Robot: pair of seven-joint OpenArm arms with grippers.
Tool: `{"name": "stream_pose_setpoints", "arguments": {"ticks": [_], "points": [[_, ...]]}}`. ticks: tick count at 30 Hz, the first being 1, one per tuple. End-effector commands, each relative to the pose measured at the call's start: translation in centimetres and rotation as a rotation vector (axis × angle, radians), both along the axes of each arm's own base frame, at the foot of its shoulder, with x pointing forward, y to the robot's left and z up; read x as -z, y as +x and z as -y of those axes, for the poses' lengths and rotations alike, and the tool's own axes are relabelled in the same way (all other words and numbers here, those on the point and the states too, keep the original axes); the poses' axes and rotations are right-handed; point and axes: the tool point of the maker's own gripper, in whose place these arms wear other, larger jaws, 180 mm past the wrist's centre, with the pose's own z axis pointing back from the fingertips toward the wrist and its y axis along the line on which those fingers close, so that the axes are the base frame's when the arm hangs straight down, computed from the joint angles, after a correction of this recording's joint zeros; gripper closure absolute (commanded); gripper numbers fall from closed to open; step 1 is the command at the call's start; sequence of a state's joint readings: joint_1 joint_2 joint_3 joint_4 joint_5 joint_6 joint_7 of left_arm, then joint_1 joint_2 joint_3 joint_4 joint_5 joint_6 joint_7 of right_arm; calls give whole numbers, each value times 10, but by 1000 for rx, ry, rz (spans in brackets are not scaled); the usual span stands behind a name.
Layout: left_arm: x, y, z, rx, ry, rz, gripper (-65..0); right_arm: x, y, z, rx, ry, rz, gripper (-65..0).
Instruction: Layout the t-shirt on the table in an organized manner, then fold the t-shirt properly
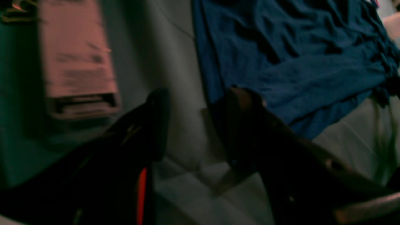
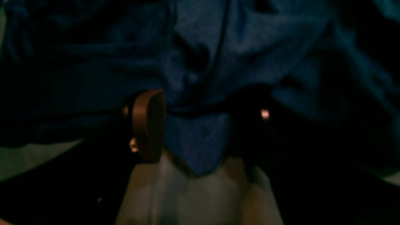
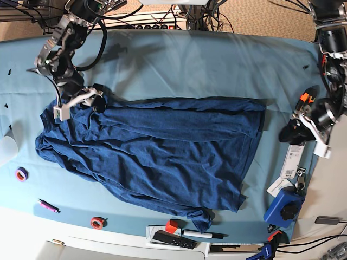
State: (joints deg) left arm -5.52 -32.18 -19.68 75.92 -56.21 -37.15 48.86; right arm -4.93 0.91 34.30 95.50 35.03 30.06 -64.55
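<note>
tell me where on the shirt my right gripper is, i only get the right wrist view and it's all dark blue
Observer: The right gripper is at the t-shirt's upper left corner as the base view shows it, right at the cloth's edge.
Operator: is the shirt lying flat
Observer: It is spread across the table but wrinkled, and one sleeve is bunched up at the near edge.
Operator: where's the other arm
Observer: The left gripper is open over bare table cloth, off the shirt's opposite end and holding nothing.
</note>
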Motion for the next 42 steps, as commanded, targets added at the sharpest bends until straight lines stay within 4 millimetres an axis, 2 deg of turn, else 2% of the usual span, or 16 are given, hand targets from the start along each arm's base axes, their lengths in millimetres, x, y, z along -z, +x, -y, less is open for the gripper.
{"name": "stream_pose_setpoints", "arguments": {"ticks": [1, 6, 11, 16, 22, 29, 36, 42], "points": [[-27, 11, -11, -15, 2, 78, -299, -13, 5, 6, 2, 1, 50, -362], [-37, 13, -29, -60, 8, 105, -299, -34, -6, 14, 31, 120, 183, -362], [-39, 13, -33, -69, 8, 111, -299, -56, -29, 47, 213, 235, 337, -362], [-39, 13, -32, -69, 8, 111, -299, -54, -54, 80, 390, 242, 357, -361], [-40, 13, -32, -69, 5, 113, -299, -29, -56, 102, 560, 201, 240, -361], [-40, 12, -30, -49, 9, 122, -299, -18, -39, 92, 567, 191, 174, -361], [-42, 12, -29, -49, -5, 128, -299, -6, -24, 53, 503, 231, 136, -361], [-36, 7, -25, -36, -17, 97, -299, -7, -16, 41, 452, 230, 139, -358]]}}
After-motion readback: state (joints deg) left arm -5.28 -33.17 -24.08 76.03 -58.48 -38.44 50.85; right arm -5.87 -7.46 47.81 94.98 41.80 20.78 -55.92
